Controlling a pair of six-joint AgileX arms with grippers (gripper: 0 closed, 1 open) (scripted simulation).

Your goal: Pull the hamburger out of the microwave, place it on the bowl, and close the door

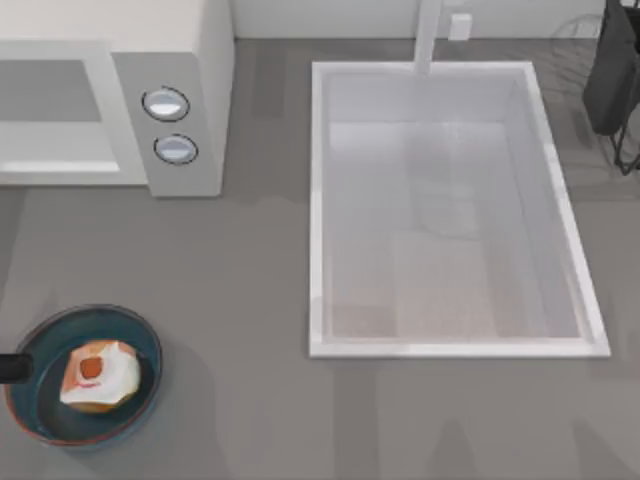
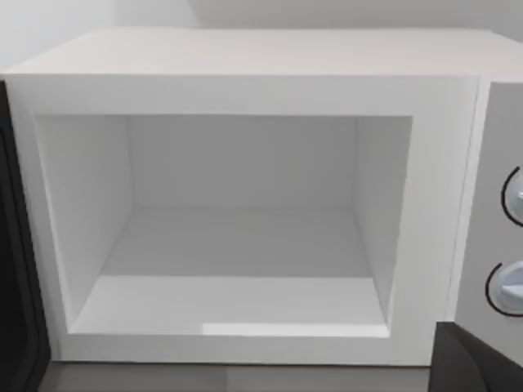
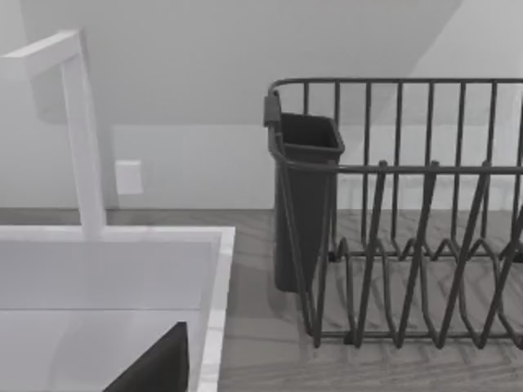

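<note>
The hamburger rests inside the bowl at the table's front left. The microwave at rear left is cut off by the frame edge; its cavity stands exposed. Whether either gripper is spread or pressed together cannot be determined.

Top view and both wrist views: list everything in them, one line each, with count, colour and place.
hamburger: one, white top with orange-red spot, in the bowl.
bowl: one, dark blue, table's front left.
microwave: one, off-white, back left; cavity empty, door open.
knobs: two, silver-blue, on its grey panel.
sink: one, white, table's middle.
faucet: one, white, behind the sink.
dish rack: one, dark wire, back right.
left arm: dark, at the left edge beside the bowl.
</note>
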